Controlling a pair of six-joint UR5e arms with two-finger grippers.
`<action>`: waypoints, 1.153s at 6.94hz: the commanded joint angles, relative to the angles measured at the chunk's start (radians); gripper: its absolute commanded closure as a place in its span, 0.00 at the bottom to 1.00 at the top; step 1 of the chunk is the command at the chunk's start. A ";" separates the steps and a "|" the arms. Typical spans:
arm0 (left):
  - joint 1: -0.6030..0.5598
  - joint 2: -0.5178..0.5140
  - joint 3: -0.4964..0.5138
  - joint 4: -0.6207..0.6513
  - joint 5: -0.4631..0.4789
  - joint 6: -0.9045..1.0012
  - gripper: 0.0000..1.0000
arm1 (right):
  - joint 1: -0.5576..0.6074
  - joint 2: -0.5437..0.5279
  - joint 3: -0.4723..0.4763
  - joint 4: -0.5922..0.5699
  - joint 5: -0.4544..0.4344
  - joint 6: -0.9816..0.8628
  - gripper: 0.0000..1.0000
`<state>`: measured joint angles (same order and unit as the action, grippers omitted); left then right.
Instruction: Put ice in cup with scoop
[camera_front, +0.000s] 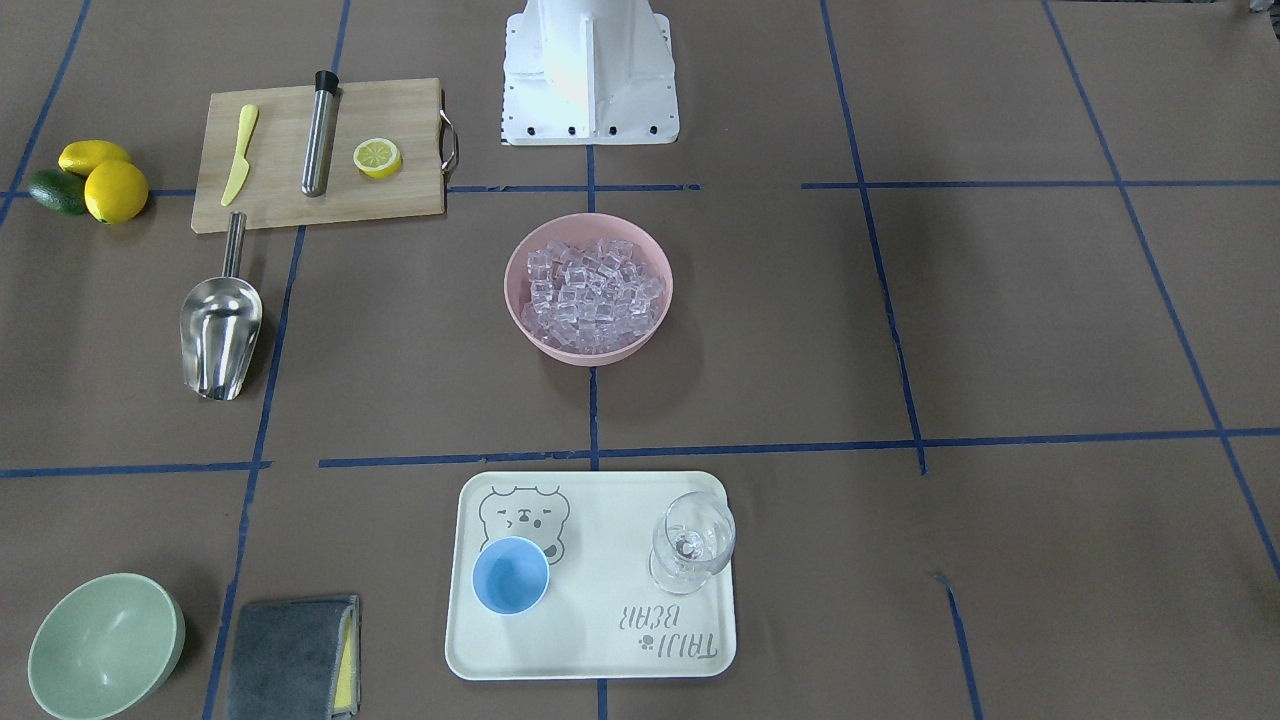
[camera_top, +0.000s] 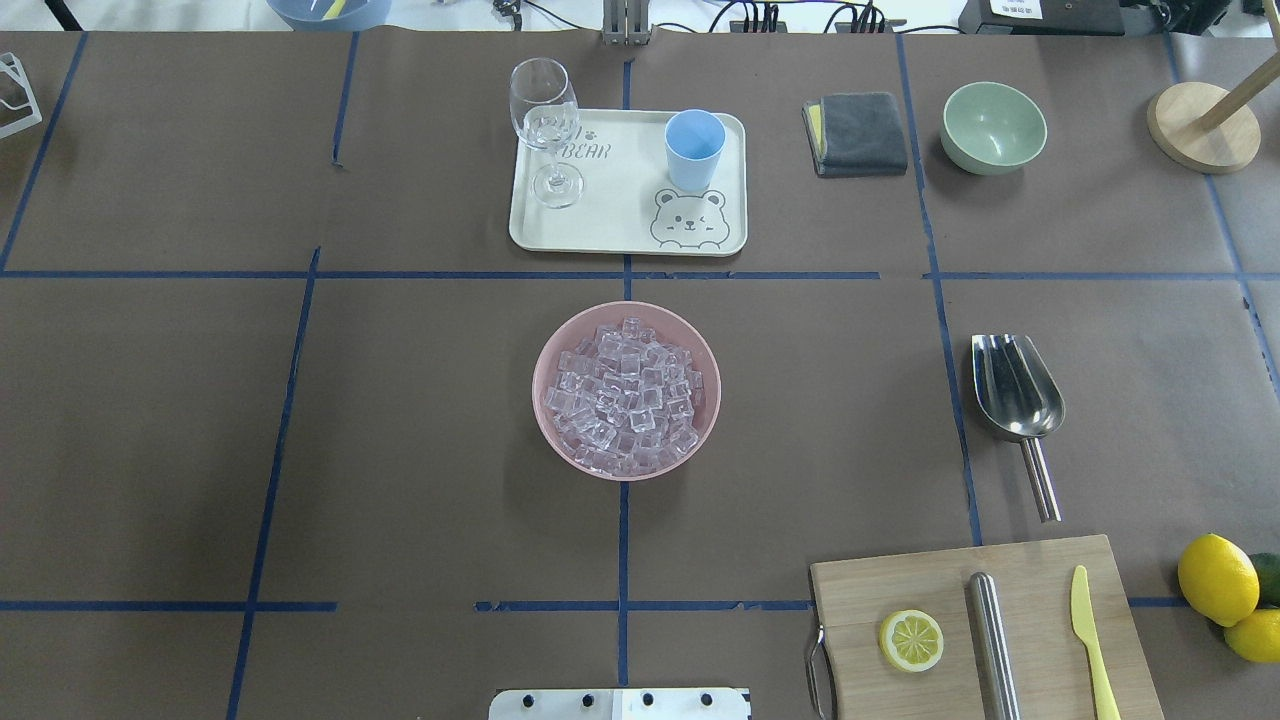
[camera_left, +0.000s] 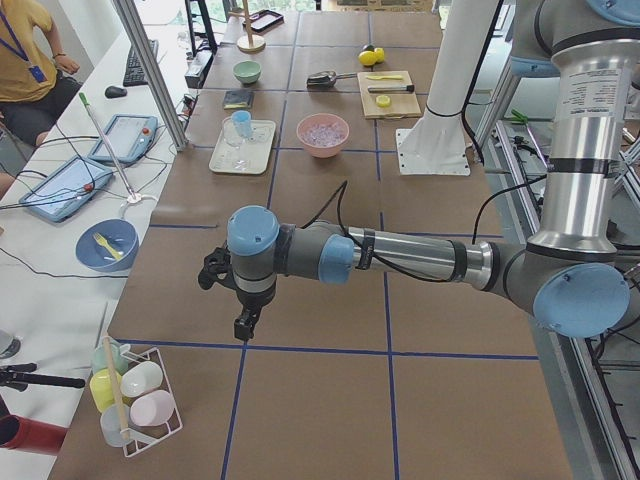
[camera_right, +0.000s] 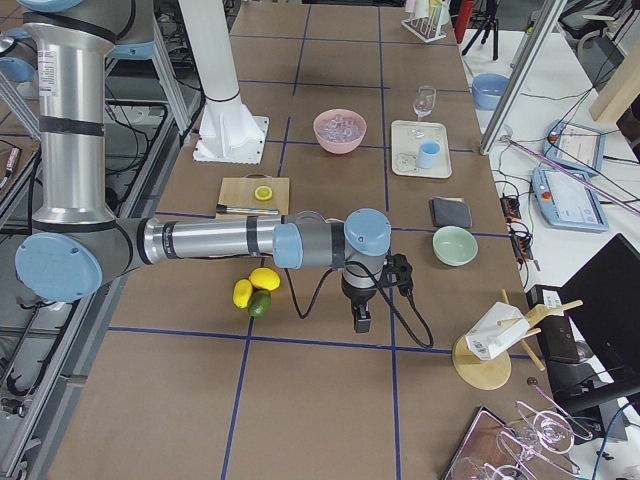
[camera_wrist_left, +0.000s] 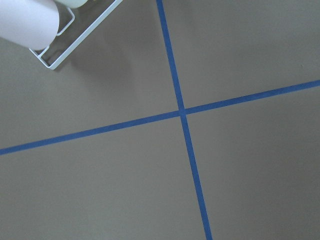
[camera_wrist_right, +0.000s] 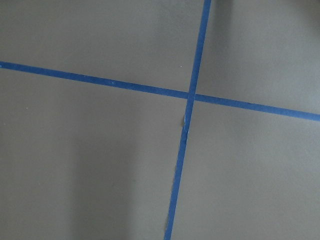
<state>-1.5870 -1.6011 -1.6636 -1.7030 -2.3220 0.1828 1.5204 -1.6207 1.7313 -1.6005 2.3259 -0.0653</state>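
ice (camera_top: 626, 395): many cubes — too many to count
light-blue cup (camera_top: 694, 148): 1
scoop (camera_top: 1016, 398): 1
bowls: 3 — pink bowl (camera_top: 541, 395), green bowl (camera_top: 993, 125), blue bowl (camera_left: 105, 265)
whole lemons (camera_top: 1217, 578): 2
lemon half (camera_top: 911, 640): 1
cutting board (camera_top: 900, 590): 1

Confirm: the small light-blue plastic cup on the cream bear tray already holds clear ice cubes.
Wrong. The small light-blue plastic cup on the cream bear tray is empty, as the exterior front-facing view shows; the clear ice cubes sit in the round pink bowl.
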 joint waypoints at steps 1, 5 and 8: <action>0.063 -0.003 0.014 -0.328 0.000 -0.011 0.00 | -0.019 0.022 0.001 0.002 0.001 0.039 0.00; 0.266 -0.111 0.033 -0.476 -0.122 -0.163 0.00 | -0.055 0.073 -0.012 -0.002 0.004 0.041 0.00; 0.517 -0.173 0.056 -0.766 -0.033 -0.155 0.00 | -0.089 0.064 -0.004 0.090 0.004 0.042 0.00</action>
<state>-1.1754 -1.7363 -1.6080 -2.3822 -2.4019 0.0288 1.4418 -1.5490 1.7308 -1.5750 2.3305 -0.0292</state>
